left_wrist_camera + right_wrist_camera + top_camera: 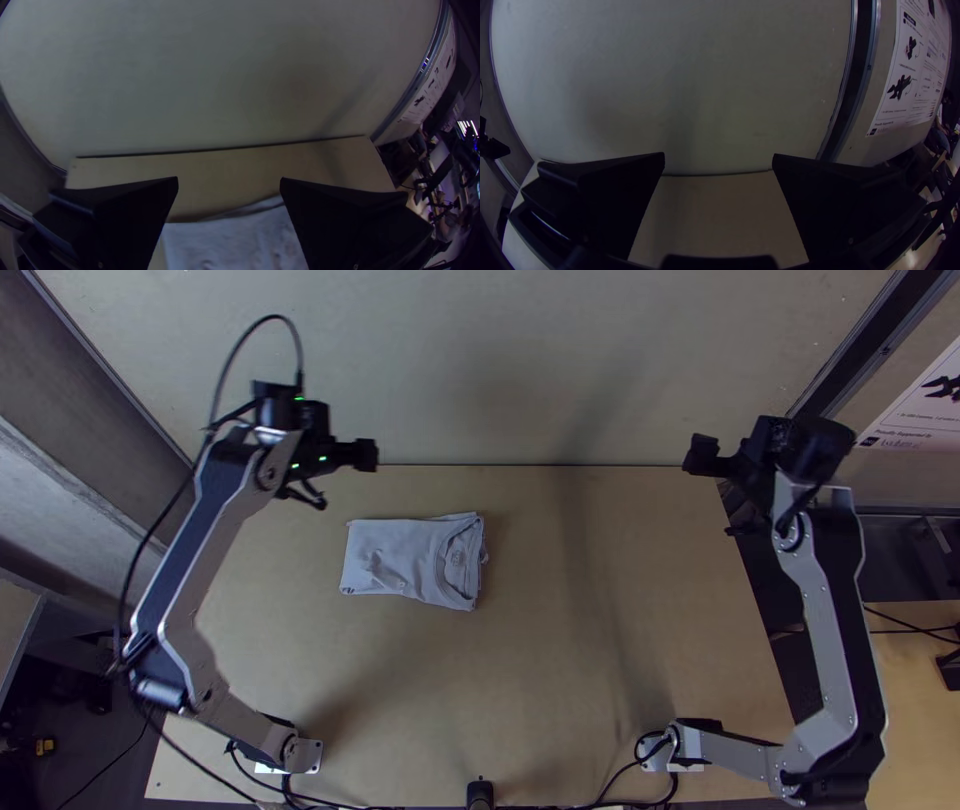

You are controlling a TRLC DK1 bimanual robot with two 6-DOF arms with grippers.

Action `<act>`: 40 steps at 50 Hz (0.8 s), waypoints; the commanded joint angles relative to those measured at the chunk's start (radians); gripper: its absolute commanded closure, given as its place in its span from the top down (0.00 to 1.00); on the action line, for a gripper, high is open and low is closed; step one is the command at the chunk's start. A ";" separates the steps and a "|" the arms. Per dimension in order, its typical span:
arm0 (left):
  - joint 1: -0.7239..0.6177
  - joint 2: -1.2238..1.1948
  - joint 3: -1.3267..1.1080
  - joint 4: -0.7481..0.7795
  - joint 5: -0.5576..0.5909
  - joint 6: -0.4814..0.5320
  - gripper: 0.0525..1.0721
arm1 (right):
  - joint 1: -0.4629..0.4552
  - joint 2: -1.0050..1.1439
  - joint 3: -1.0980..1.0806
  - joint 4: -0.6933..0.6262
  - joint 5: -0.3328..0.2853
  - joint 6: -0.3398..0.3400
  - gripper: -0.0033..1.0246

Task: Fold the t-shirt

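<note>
One left gripper (228,180), one right gripper (719,154): fingers apart. T-shirt (405,555) lies folded; from here, folding looks complete. Next: park arms.

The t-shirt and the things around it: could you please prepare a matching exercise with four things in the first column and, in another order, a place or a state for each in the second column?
Things:
1. t-shirt
2. left gripper
3. right gripper
4. poster

Places and states:
A. open, by the far right corner of the table
B. white with dark print, at the top view's right edge
C. folded into a compact bundle, lying on the table
D. open, near the far left part of the table

Right pairs: 1-C, 2-D, 3-A, 4-B
</note>
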 commanded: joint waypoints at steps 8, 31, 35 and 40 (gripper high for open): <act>0.128 -0.313 -0.308 0.193 -0.005 0.075 0.96 | -0.036 -0.134 -0.001 0.002 -0.056 -0.017 0.96; 0.257 -0.731 -0.794 0.543 -0.006 0.131 0.96 | -0.086 -0.450 -0.295 0.114 -0.101 -0.034 0.96; 0.271 -0.814 -0.897 0.638 -0.006 0.131 0.96 | -0.089 -0.513 -0.361 0.131 -0.099 -0.043 0.96; 0.283 -0.911 -0.998 0.707 -0.006 0.127 0.96 | -0.091 -0.602 -0.450 0.144 -0.101 -0.043 0.96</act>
